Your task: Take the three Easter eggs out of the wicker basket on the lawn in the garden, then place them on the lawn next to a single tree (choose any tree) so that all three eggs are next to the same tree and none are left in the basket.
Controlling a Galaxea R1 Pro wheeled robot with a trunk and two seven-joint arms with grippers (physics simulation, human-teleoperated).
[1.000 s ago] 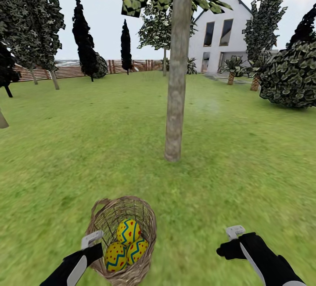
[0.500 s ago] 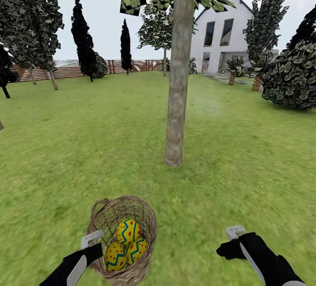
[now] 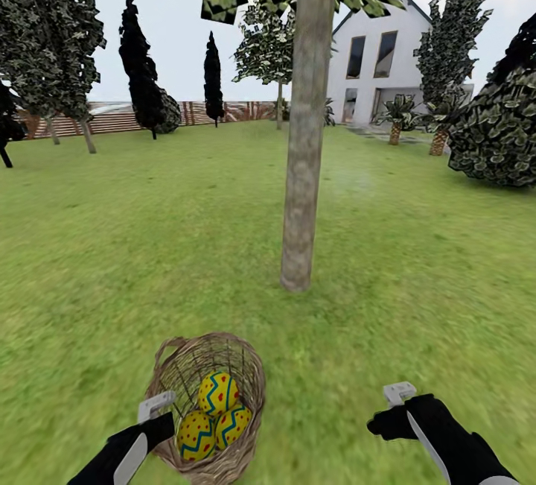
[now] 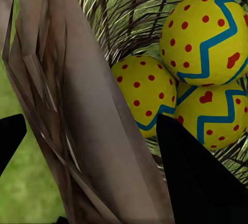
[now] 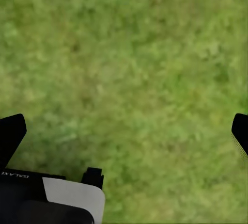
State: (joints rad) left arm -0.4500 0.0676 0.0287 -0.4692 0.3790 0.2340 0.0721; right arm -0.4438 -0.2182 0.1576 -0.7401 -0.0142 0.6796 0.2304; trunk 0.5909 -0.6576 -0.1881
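Fence (image 3: 112, 118) and dark cypresses (image 3: 141, 68) far L, well off your route; ignore.

L gripper (image 3: 158, 404) sits at the near-L rim of the wicker basket (image 3: 249, 373); L wrist cam shows the basket wall running between its two dark fingers (image 4: 201, 177), one inside by the eggs, one outside over grass; so you're clamped on the rim, prob. carrying basket w/ contents rather than picking eggs singly; fewer grasps that way, though all eggs must be out in the end.

The three Easter eggs (image 3: 216, 410) sit piled in the basket bottom, touching each other; none out yet. Wrist cam gives what the head cam can't: red dots, small heart marks, blue zigzags close up (image 4: 206, 33), and how near the inner finger is to the lowest egg; watch for a nudge.

Tree (image 3: 301, 172) stands dead ahead, centre, beyond the basket w/ bare lawn (image 3: 372, 269) between; judged your likely drop spot; not beside it yet.

R gripper (image 3: 398, 394) hangs over grass, nothing in it; R wrist cam shows finger tips at opposite frame edges (image 5: 11, 131), so jaws wide apart; free hand for lifting eggs out later.

House (image 3: 380, 60) and leafy bush (image 3: 499, 127) far R.
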